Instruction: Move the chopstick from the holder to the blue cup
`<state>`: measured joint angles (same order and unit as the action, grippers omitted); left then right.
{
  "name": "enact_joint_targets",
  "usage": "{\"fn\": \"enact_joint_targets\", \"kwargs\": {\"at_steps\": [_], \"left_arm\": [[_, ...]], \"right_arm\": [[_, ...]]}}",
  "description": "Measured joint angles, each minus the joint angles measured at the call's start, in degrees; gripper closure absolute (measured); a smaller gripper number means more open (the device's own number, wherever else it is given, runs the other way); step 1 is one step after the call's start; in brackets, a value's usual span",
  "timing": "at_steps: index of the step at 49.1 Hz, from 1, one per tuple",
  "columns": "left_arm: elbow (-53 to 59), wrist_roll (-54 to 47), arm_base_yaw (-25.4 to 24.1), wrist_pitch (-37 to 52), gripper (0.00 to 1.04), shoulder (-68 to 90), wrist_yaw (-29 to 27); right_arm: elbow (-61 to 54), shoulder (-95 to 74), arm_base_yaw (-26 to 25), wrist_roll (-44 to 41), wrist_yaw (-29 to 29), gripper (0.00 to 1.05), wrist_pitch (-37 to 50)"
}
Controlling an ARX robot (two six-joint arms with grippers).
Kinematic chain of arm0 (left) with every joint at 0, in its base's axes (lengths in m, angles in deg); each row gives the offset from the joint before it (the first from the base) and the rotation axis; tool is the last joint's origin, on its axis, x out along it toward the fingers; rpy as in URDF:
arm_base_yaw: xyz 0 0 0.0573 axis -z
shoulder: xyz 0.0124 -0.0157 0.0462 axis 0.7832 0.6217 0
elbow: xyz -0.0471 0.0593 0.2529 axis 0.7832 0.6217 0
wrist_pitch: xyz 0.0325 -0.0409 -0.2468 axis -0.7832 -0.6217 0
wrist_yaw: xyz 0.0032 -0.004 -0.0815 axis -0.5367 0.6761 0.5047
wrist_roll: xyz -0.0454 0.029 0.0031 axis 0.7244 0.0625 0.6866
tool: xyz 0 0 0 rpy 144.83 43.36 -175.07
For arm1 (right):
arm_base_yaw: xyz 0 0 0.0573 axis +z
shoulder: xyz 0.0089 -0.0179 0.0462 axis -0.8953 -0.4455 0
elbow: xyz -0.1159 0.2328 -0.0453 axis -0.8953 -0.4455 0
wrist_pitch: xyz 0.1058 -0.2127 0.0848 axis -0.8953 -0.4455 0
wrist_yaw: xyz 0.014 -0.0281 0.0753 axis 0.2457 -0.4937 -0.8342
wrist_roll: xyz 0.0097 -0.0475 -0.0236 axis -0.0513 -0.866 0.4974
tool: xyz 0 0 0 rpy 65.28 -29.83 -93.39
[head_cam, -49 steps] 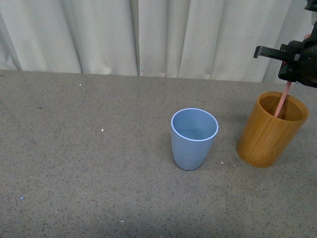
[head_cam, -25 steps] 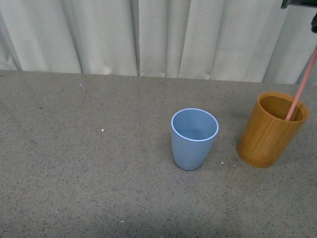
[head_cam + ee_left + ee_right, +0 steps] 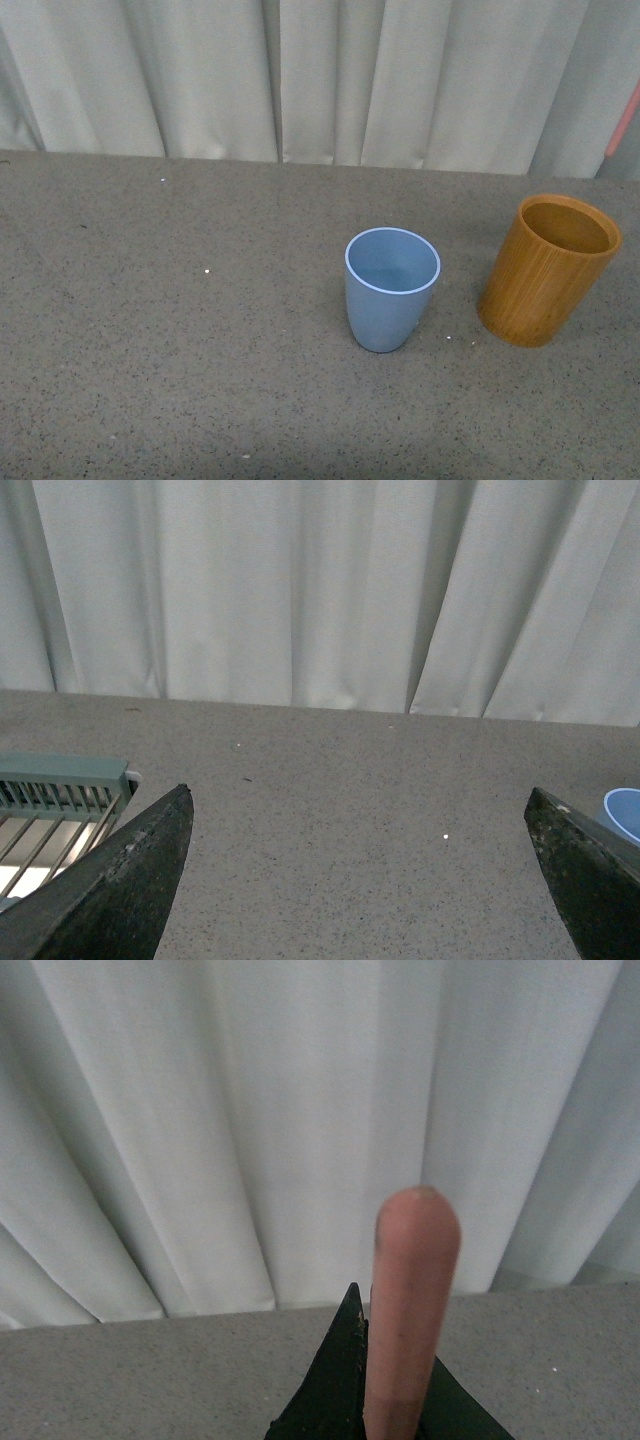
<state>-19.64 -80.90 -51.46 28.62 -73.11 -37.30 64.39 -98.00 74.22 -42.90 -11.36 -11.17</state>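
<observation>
Chopstick (image 3: 622,122) now clear of the holder (image 3: 548,270) — only a short pink-salmon length visible at the right edge of the front view, up against the curtain (image 3: 300,80), well above the holder's rim. Half a second ago its lower end still dipped inside the holder; a second ago the right gripper sat just over the rim, now gone out of the front view altogether. Holder empty, standing upright on the grey tabletop (image 3: 150,350), in the same spot as before. Blue cup (image 3: 391,288) upright too, near the holder on its left, apart from it, unmoved and empty.

In the right wrist view, chopstick (image 3: 412,1310) seen lengthwise, rounded tip up, pinched between the dark fingers (image 3: 335,1385) of the right gripper (image 3: 400,1405), closed on it.

In the left wrist view, left gripper (image 3: 360,880) spread wide with nothing between its fingers (image 3: 125,880), well above bare tabletop; a grey-green slatted rack (image 3: 60,790) beside one finger, a sliver of the blue cup (image 3: 624,812) past the other
</observation>
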Motion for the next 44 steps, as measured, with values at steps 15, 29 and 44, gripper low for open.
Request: {"fn": "enact_joint_targets", "kwargs": {"at_steps": [15,29,44], "left_arm": [[0.0,0.0,0.0,0.0,0.07,0.0,0.0],[0.0,0.0,0.0,0.0,0.07,0.0,0.0],[0.0,0.0,0.0,0.0,0.07,0.0,0.0]], "right_arm": [[2.67,-2.01,8.55,3.26,3.08,1.04,-0.92],[3.45,-8.87,14.25,7.69,3.96,1.04,-0.74],[3.85,-12.61,15.8,9.22,4.39,1.04,-0.42]]}}
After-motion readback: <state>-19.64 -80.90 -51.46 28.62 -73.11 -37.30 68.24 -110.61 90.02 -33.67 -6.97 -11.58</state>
